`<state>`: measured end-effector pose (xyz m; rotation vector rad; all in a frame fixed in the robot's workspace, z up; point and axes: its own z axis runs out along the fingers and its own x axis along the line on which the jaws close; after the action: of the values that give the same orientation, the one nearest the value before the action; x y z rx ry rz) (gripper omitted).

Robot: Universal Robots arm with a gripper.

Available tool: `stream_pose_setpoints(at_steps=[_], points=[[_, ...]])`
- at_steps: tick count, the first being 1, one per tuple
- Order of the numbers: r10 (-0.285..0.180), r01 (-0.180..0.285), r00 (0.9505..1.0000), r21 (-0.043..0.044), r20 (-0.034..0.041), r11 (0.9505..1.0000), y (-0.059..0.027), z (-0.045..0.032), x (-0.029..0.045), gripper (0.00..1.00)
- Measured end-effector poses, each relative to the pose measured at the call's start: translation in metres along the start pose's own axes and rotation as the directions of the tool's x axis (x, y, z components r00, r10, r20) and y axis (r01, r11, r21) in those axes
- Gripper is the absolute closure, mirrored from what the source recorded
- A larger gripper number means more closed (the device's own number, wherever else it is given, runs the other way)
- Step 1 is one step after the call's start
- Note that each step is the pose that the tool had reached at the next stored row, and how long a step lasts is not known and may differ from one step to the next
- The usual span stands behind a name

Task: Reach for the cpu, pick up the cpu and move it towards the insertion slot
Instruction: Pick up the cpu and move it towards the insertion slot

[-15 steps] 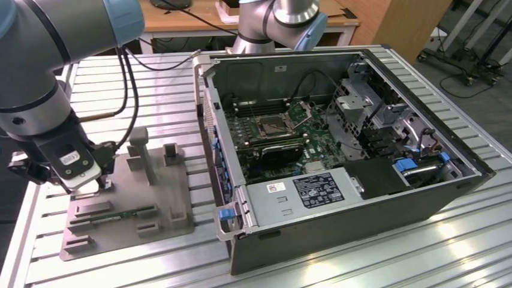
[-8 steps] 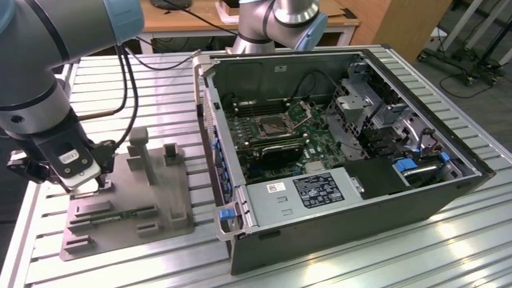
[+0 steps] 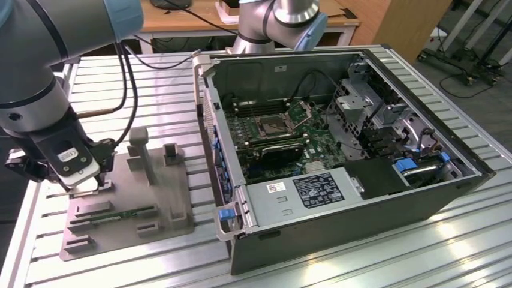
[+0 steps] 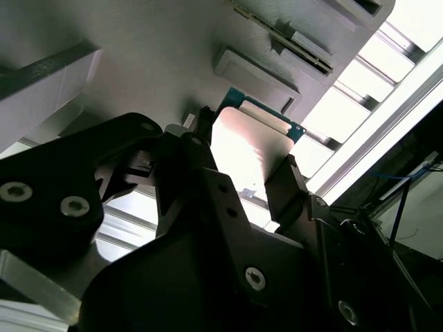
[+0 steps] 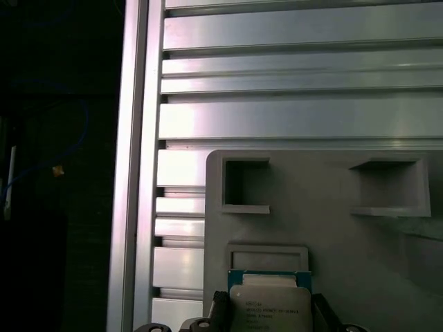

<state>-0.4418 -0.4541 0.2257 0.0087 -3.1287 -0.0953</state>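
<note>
A slatted metal table (image 3: 400, 252) carries an open computer case (image 3: 336, 222) toward the exterior view's right and a grey tray (image 3: 152, 198) toward its left. In that view the arm's gripper (image 3: 80, 179) hangs low over the tray's left side, well apart from the case. Inside the case lies the green motherboard (image 3: 240, 141), with the insertion slot (image 3: 272, 126) near its middle, its metal frame shining. A long green memory stick (image 3: 120, 215) lies in the tray.

The wrist views bring the grip up close. In the second wrist view the dark fingers (image 4: 291, 183) press against two opposite edges of the cpu (image 4: 252, 149), so the jaws are clamped on it. In the first wrist view the silvery chip sits just beside a square recess (image 5: 268, 259) of the tray.
</note>
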Motion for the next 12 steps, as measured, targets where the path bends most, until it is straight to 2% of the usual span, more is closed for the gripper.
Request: stream_pose_setpoints(at_steps=[12], points=[[0.000,0.000,1.0000,-0.0001,0.0001,1.0000,0.0004,-0.0059,0.0000,0.45]])
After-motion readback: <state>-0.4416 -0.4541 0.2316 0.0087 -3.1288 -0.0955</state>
